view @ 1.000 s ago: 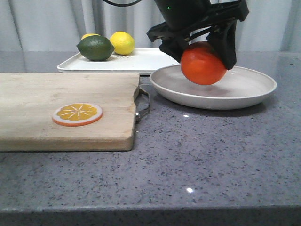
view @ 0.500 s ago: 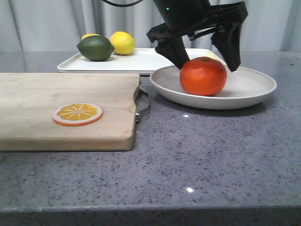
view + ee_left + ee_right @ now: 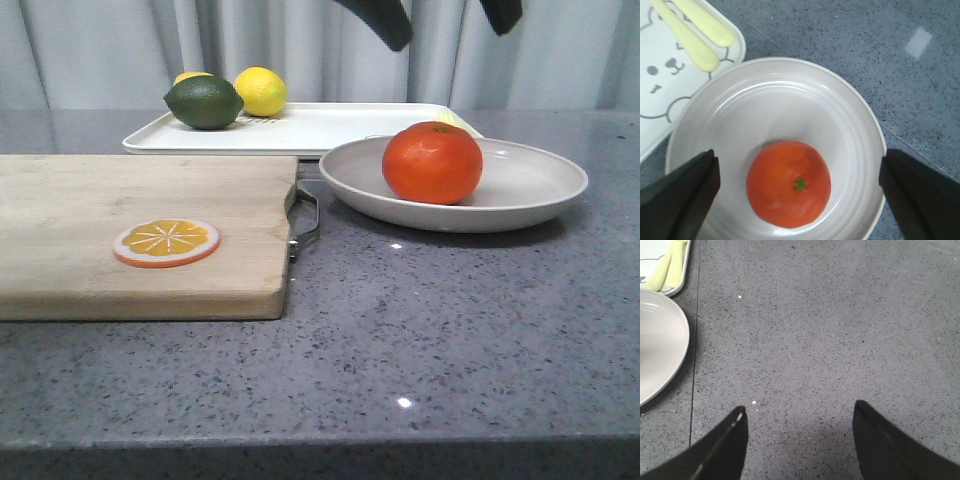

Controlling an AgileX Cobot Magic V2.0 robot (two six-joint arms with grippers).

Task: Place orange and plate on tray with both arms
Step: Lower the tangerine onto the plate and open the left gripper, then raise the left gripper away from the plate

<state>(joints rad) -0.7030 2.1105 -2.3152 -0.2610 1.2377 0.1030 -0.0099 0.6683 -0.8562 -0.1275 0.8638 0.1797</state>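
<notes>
The left gripper [image 3: 445, 18] is hanging at the top edge of the front view, right of centre, with only its two dark fingertips [image 3: 385, 20] showing, spread wide apart and holding nothing. In the left wrist view its fingers [image 3: 677, 197] are sitting at the lower left and lower right corners, far apart. The right gripper [image 3: 799, 437] is pointing downward, its two dark fingers [image 3: 720, 450] parted along the bottom edge of its wrist view, empty.

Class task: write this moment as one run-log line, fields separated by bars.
orange: resting in plate | plate: on table, beside tray | left gripper: open, above orange | right gripper: open over table
</notes>
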